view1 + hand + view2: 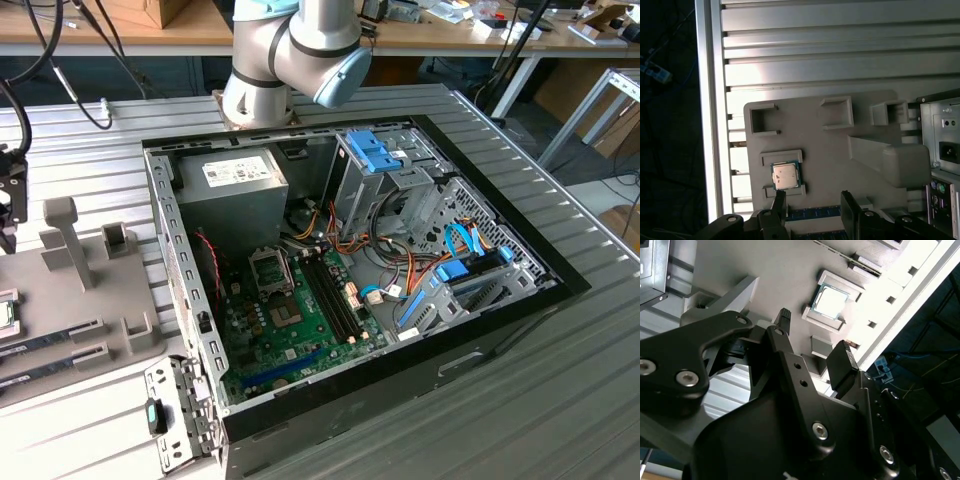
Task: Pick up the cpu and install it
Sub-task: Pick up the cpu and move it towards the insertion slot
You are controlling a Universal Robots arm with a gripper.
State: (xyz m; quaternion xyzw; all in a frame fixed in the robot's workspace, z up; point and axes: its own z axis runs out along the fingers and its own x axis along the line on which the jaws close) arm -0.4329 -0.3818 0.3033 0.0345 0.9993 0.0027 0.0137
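cpu [785, 175] near the hand [813, 199], ungrasped

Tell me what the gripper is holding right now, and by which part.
Nothing. The gripper is open, with nothing between its fingers; the cpu lies in its recess on the grey tray, clear of them.

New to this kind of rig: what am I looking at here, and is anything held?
One robot arm stands at a ribbed metal table, seen by an off-arm camera in the exterior view. The two wrist views come from cameras riding on the arm, looking past its black gripper. An open computer case lies on the table, a grey holder tray beside it. The small silvery cpu sits in a recess of that tray. The gripper is open, holds nothing, and hangs close to the cpu.
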